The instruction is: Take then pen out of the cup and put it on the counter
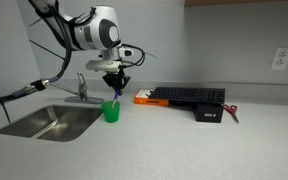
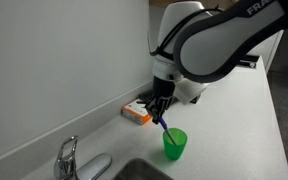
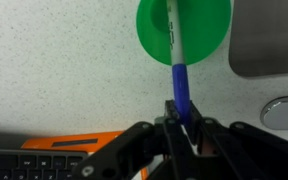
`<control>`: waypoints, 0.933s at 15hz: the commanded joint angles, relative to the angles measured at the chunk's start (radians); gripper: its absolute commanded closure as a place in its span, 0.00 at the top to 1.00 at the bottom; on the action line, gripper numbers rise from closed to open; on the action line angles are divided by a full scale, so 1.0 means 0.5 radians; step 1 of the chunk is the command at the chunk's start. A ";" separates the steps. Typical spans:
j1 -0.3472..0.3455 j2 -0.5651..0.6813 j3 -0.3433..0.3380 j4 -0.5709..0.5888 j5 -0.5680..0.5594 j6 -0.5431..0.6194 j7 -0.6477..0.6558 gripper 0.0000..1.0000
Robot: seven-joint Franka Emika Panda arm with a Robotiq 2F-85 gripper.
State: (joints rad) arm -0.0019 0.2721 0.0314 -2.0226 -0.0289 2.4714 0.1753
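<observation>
Black gripper (image 3: 179, 118) fills the bottom of the wrist view, its two fingers pinched almost together on the blue upper end of the pen (image 3: 181, 85). The pen's white lower part stands inside the green cup (image 3: 184, 30), tilted against the rim, so the pen is not yet out. In an exterior view the green cup (image 1: 111, 111) stands on the pale speckled counter (image 1: 184, 140), just beside the right edge of the steel sink (image 1: 52, 122). The faucet (image 1: 81, 88) rises behind the sink, to the cup's far left. Right of the cup, toward the back wall, lie an orange box (image 1: 143, 98) and a black keyboard (image 1: 189, 95), with a small black box (image 1: 210, 113) just in front of the keyboard. Bare counter runs along the whole near side, in front of the cup and keyboard.
</observation>
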 commanded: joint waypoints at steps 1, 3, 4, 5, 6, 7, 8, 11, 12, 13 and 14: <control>0.009 -0.075 -0.011 0.000 0.093 -0.051 -0.042 0.03; 0.006 -0.163 -0.012 -0.046 0.106 -0.037 -0.038 0.03; -0.003 -0.220 -0.008 -0.068 0.134 -0.035 -0.055 0.03; -0.009 -0.279 -0.011 -0.088 0.157 -0.024 -0.057 0.03; -0.016 -0.337 -0.013 -0.101 0.186 -0.029 -0.061 0.03; -0.022 -0.395 -0.026 -0.111 0.194 -0.034 -0.056 0.03; -0.032 -0.441 -0.048 -0.106 0.186 -0.049 -0.045 0.03; -0.073 -0.451 -0.135 -0.032 0.088 -0.193 0.007 0.03; -0.093 -0.393 -0.168 0.014 0.051 -0.266 0.026 0.03; -0.110 -0.332 -0.196 0.049 0.032 -0.332 0.033 0.03; -0.125 -0.261 -0.219 0.081 0.021 -0.405 0.033 0.03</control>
State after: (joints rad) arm -0.0407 0.0617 -0.0528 -2.0355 0.0129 2.3561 0.1760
